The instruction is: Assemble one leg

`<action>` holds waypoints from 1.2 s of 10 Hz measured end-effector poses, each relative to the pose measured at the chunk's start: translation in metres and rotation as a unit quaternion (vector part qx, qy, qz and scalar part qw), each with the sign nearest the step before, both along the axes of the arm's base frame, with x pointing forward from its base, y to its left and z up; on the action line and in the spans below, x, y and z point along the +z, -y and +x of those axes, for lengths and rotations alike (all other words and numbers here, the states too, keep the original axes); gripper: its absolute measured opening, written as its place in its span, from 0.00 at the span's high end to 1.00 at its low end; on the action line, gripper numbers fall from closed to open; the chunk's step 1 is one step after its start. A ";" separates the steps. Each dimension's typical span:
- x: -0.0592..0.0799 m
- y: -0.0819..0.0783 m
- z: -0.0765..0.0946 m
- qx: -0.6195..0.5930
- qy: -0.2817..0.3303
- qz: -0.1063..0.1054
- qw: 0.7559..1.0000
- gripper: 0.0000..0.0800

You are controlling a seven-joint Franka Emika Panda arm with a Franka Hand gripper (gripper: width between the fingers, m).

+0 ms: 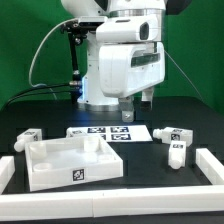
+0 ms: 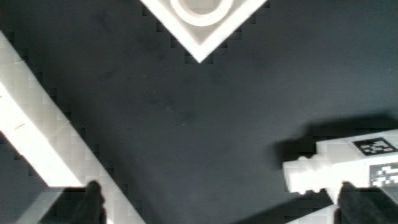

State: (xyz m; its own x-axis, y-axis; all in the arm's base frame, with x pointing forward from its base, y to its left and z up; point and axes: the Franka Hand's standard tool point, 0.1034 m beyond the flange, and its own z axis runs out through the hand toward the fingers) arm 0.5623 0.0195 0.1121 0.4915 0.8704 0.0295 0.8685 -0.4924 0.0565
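My gripper (image 1: 133, 101) hangs above the black table, in front of the marker board (image 1: 105, 132), open and empty. In the wrist view its two dark fingertips (image 2: 75, 204) stand far apart, and the gripper (image 2: 217, 206) has mostly bare table between them. One white leg (image 2: 349, 160) with a black-and-white tag lies close to one fingertip, not between the jaws. In the exterior view two legs (image 1: 172, 135) (image 1: 178, 151) lie toward the exterior view's right and a third leg (image 1: 27, 137) toward its left. The large white tray-like part (image 1: 70, 162) sits at the front left.
White border rails lie at the exterior view's left (image 1: 8, 170) and right (image 1: 211, 166). In the wrist view a white pointed shape (image 2: 199, 20) and a white strip (image 2: 36, 115) show; I cannot tell what they belong to.
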 end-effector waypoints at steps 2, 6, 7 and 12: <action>0.000 0.001 0.000 0.002 0.002 0.000 1.000 0.19; -0.001 0.002 -0.006 -0.077 0.006 0.010 0.997 0.19; 0.000 -0.002 -0.010 -0.126 0.004 0.015 0.992 0.19; -0.003 -0.017 -0.008 -0.266 -0.001 0.036 0.963 0.19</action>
State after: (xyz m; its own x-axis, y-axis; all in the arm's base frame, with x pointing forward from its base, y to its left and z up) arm 0.5544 0.0363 0.1091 0.8674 0.4912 0.0798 0.4924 -0.8703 0.0043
